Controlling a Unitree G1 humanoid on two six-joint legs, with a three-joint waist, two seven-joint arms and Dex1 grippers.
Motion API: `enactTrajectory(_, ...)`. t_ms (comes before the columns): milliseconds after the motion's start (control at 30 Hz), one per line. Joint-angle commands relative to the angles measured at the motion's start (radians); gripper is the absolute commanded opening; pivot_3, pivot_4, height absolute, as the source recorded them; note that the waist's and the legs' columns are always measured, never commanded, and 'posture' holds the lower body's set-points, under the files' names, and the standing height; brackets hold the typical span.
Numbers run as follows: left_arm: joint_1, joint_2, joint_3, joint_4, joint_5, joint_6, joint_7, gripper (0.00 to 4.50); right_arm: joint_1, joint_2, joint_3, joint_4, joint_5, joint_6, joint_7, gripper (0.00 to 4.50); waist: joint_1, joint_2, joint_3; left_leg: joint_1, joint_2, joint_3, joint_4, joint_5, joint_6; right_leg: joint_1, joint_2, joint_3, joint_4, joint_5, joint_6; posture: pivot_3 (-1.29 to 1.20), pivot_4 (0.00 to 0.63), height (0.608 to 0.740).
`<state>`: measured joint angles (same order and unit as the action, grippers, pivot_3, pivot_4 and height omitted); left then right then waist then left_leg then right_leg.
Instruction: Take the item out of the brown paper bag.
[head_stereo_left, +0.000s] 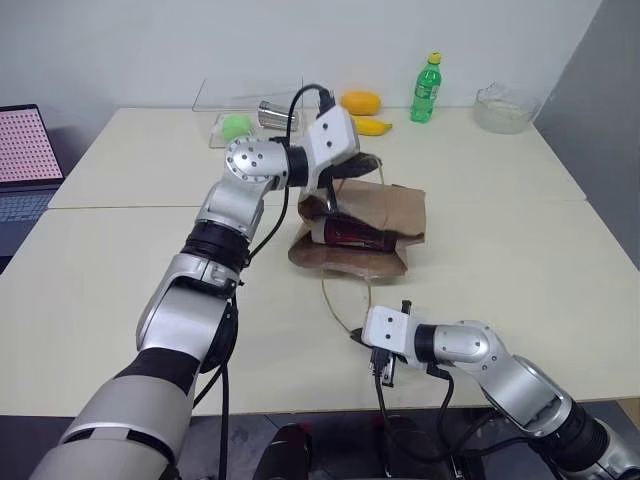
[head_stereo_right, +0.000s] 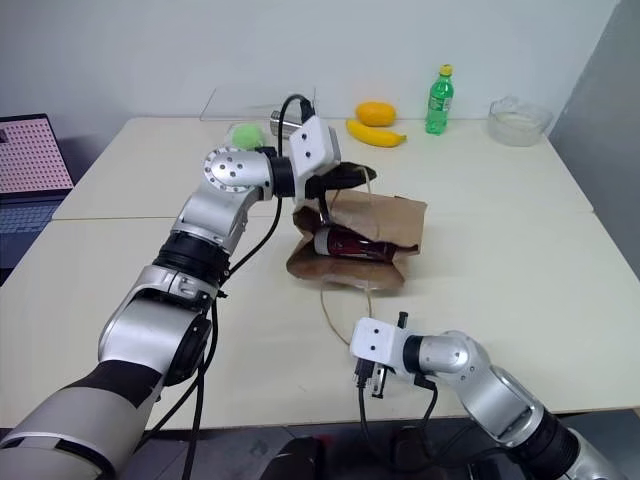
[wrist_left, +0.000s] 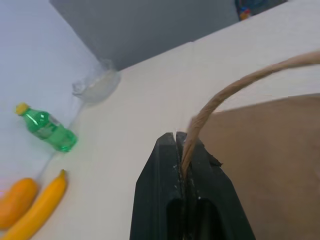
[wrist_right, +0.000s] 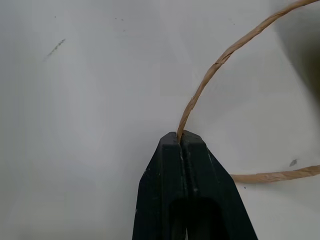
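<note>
Pinching a tan loop handle each, both hands are pressed together on twine.

Left eye view: left hand (head_stereo_left: 352, 165) at upper centre holds the upper handle above the brown paper bag (head_stereo_left: 385, 215), which sits at frame centre on the tabletop (head_stereo_left: 520, 250). One item (head_stereo_left: 350, 233), dark red, lies in the bag mouth directly below that hand, long axis running left-right. Left hand is nearer.

Right eye view: right hand (head_stereo_right: 368, 375) at lower centre, well apart from the item, grips the lower handle (head_stereo_right: 330, 310) trailing toward it.

Left wrist view: fingers (wrist_left: 165, 170) shut on twine. Count: one green soda bottle (wrist_left: 47, 131), one banana (wrist_left: 37, 207), one orange fruit (wrist_left: 15, 200), one clear bowl (wrist_left: 95, 82).

Right wrist view: twine clamped at fingertips (wrist_right: 172, 145); bare tabletop behind.
</note>
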<state>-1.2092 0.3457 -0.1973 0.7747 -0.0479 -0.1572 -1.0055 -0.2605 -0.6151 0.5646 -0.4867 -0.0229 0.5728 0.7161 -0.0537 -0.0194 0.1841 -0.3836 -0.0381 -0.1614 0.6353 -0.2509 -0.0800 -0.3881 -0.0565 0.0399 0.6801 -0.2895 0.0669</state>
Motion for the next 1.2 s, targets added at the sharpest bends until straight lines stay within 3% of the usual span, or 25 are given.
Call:
enactTrajectory(33,-0.059,-0.003,0.037,0.041,0.009,-0.023,0.038,0.0,0.024,-0.018,0.008,-0.017,-0.014,0.012,0.027,0.05,0.0,0.0,0.0,0.0,0.0,0.0,0.0,0.0,0.0,0.0,0.0,0.0,0.0,0.0,0.0,0.0,0.15,0.74)
enactTrajectory(267,-0.09,-0.003,0.081,0.075,-0.031,0.015,0.001,0.0,0.042,-0.013,-0.05,-0.058,-0.035,0.022,-0.012,0.05,0.0,0.0,0.0,0.0,0.0,0.0,0.0,0.0,0.0,0.0,0.0,0.0,0.0,0.0,0.0,0.0,0.15,0.74)
enactTrajectory(300,-0.085,-0.001,0.086,0.063,-0.042,0.031,-0.02,0.0,0.045,-0.001,-0.072,-0.073,-0.03,0.027,-0.026,0.21,0.0,0.0,0.0,0.0,0.0,0.0,0.0,0.0,0.0,0.0,0.0,0.0,0.0,0.0,0.0,0.0,0.15,0.74)
enactTrajectory(400,-0.06,0.003,0.094,0.017,-0.063,0.071,-0.065,0.0,0.046,0.026,-0.124,-0.122,-0.022,0.047,-0.052,0.92,-0.001,0.0,0.0,-0.001,0.0,0.0,0.0,0.0,0.0,0.0,0.0,0.0,0.0,0.0,0.0,0.0,0.15,0.74)
enactTrajectory(633,-0.005,0.0,0.098,-0.097,-0.085,0.148,-0.099,0.0,0.04,0.017,-0.262,-0.33,0.063,0.214,-0.019,3.41,0.0,0.0,0.0,-0.001,0.0,-0.001,0.0,0.0,0.0,-0.001,0.0,0.0,0.0,0.0,-0.001,0.0,0.15,0.74)
enactTrajectory(900,0.002,-0.013,0.102,-0.129,-0.095,0.181,-0.097,0.0,-0.054,-0.016,-0.432,-0.439,0.266,0.414,0.033,3.41,0.0,0.0,0.0,-0.001,0.0,0.0,0.001,0.0,0.0,0.0,0.0,0.0,0.0,0.0,-0.001,0.0,0.15,0.74)
enactTrajectory(967,0.001,-0.015,0.105,-0.131,-0.097,0.185,-0.096,0.0,-0.12,0.006,-0.409,-0.417,0.276,0.437,0.006,3.41,-0.002,0.0,0.0,-0.001,0.0,0.0,0.001,0.0,0.0,0.0,0.0,0.0,0.001,0.0,-0.001,0.0,0.15,0.74)
enactTrajectory(1100,-0.011,-0.027,0.115,-0.121,-0.099,0.19,-0.084,0.0,-0.303,0.045,-0.172,-0.206,0.11,0.384,-0.101,3.41,-0.006,0.0,0.0,0.0,0.0,0.0,0.0,0.0,0.0,-0.001,0.0,0.0,0.001,0.0,-0.001,0.0,0.15,0.74)
enactTrajectory(1200,-0.013,-0.03,0.118,-0.125,-0.102,0.196,-0.08,0.0,-0.408,0.089,-0.065,-0.049,0.011,0.333,-0.156,3.41,-0.005,0.0,0.0,-0.001,0.0,0.0,0.001,0.0,0.0,-0.001,0.0,0.0,0.001,0.001,-0.001,0.0,0.15,0.74)
